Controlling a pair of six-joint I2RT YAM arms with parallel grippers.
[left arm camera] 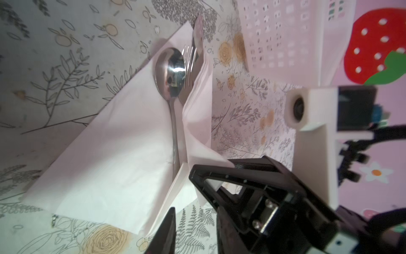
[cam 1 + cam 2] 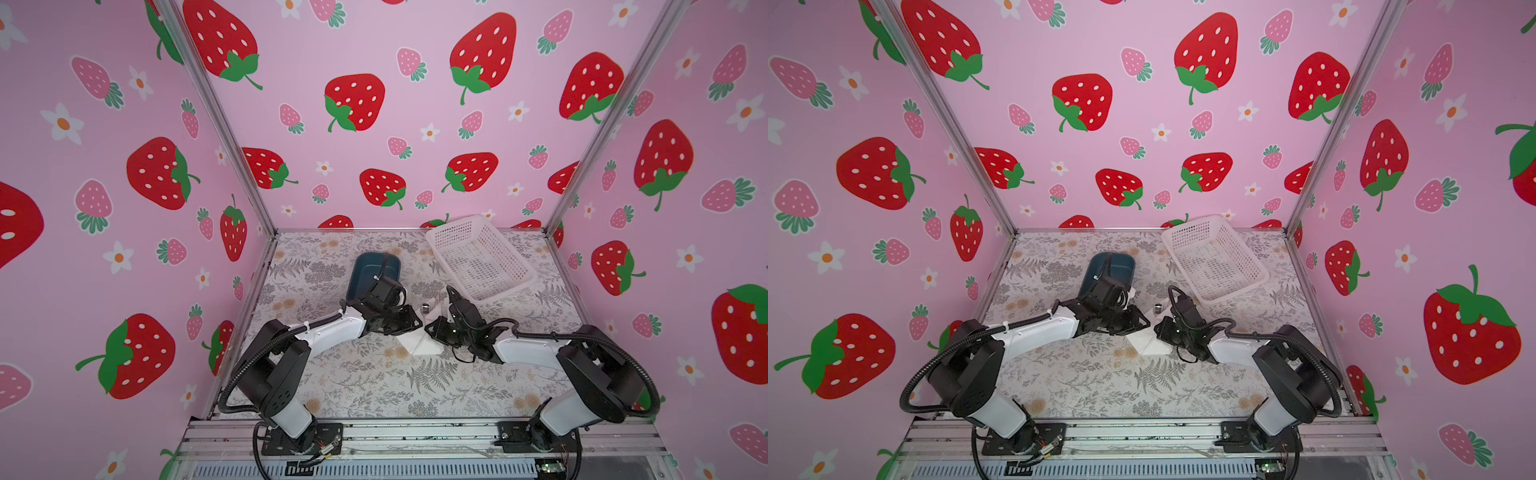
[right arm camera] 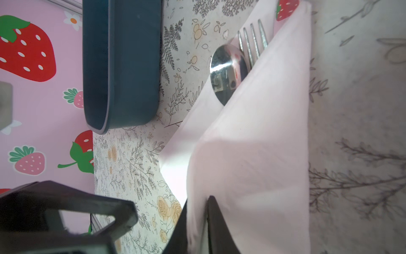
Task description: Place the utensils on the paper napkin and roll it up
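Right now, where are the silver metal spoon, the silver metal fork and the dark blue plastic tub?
Silver metal spoon (image 1: 170, 72): left wrist view, bowl.
Silver metal fork (image 3: 250, 52): right wrist view, tines.
Dark blue plastic tub (image 3: 134, 61): right wrist view, side wall.

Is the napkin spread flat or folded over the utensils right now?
Folded, not rolled yet. In the right wrist view a napkin flap covers the spoon and fork handles, leaving bowl and tines exposed.
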